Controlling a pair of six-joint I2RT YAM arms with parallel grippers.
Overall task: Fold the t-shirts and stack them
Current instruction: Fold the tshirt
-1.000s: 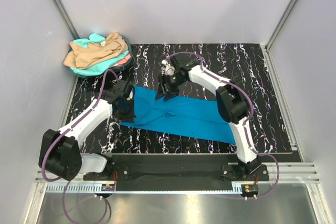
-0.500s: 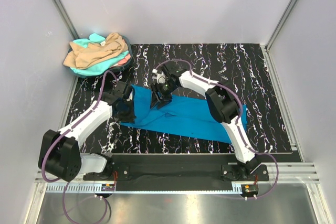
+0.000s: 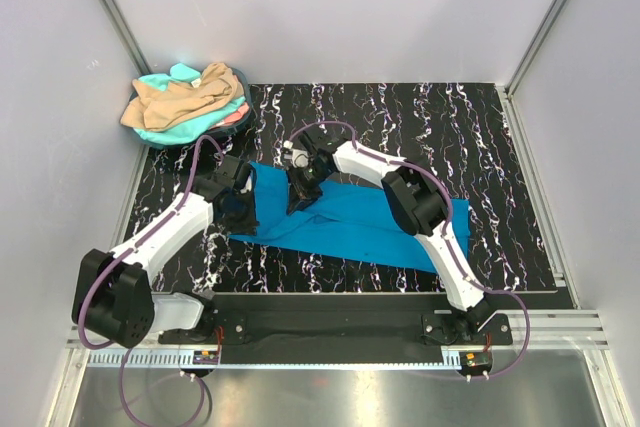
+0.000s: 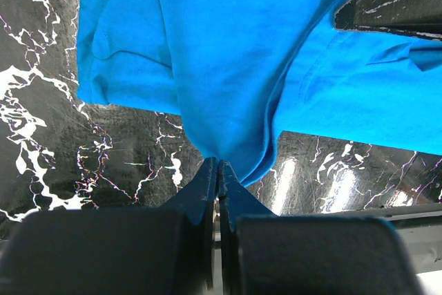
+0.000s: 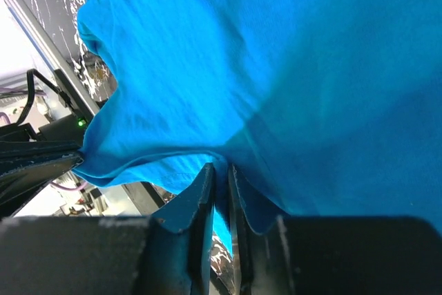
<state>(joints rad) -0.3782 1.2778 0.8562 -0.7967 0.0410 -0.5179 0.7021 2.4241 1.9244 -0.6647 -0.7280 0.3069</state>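
A bright blue t-shirt (image 3: pixel 360 222) lies spread across the middle of the black marbled table (image 3: pixel 480 137). My left gripper (image 3: pixel 243 209) is shut on its left edge; in the left wrist view the cloth (image 4: pixel 228 67) hangs pinched at the gripper (image 4: pixel 218 164). My right gripper (image 3: pixel 300 192) is shut on a fold of the same shirt near its upper left part; the cloth (image 5: pixel 290 67) fills the right wrist view and runs between the closed fingers of the gripper (image 5: pixel 222 170). The two grippers are close together.
A heap of tan, turquoise and coral t-shirts (image 3: pixel 187 99) lies at the table's far left corner. Grey walls stand on three sides. A metal rail (image 3: pixel 350 322) runs along the near edge by the arm bases.
My right gripper has moved leftward, toward the left gripper, and shut on its fold of blue shirt. The shirt's right part has stayed about where it was. The left gripper has barely moved.
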